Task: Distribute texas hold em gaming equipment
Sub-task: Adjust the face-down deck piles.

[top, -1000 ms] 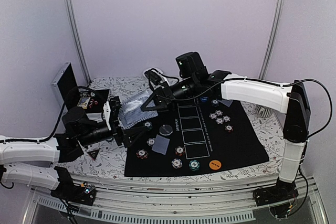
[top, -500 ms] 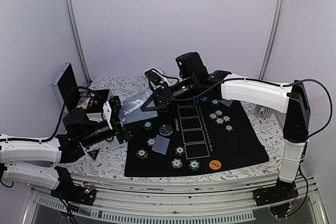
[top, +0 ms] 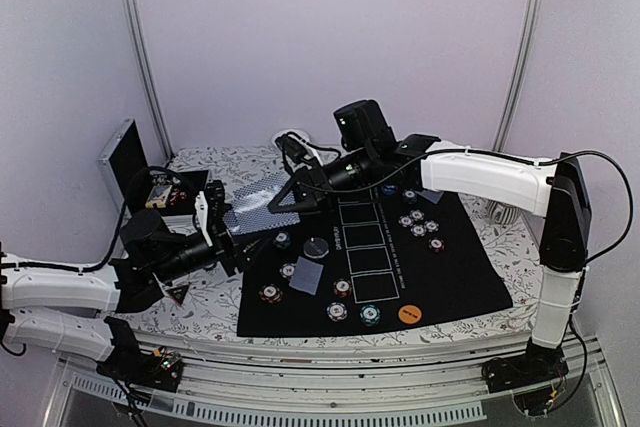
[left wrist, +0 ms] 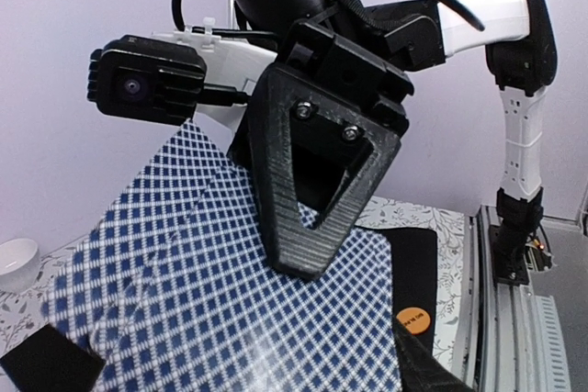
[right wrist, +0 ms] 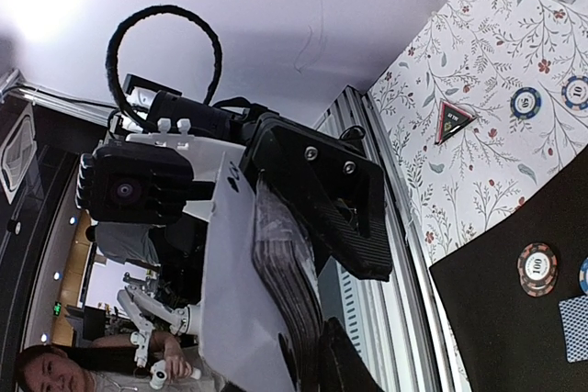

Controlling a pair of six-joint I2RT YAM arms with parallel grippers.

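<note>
Overhead view, centre: black mat (top: 450,267) on a floral table cover (top: 505,247). Far left, upright at the cover's edge: silver case (top: 120,152).

Right arm stretched from far right to centre-left. Right gripper (top: 290,199) closed on a fan of playing cards (top: 255,205), raised clear of the cover, just left of the mat's upper left corner. In the left wrist view, one right finger (left wrist: 272,172) flat against the blue-checked card backs, its partner hidden behind the fan. Left gripper (top: 232,237) just beside the fan's lower left edge; opening and hold not determinable from any view.

On the mat: single card (top: 308,275) at lower left; poker chips (top: 343,288) in a row along the lower edge, more clustered at upper right; black button disc (top: 316,246) just above the single card; orange button disc (top: 408,313) at lower right. Triangle marker (top: 180,294) on the cover at lower left, apart from the mat.
</note>
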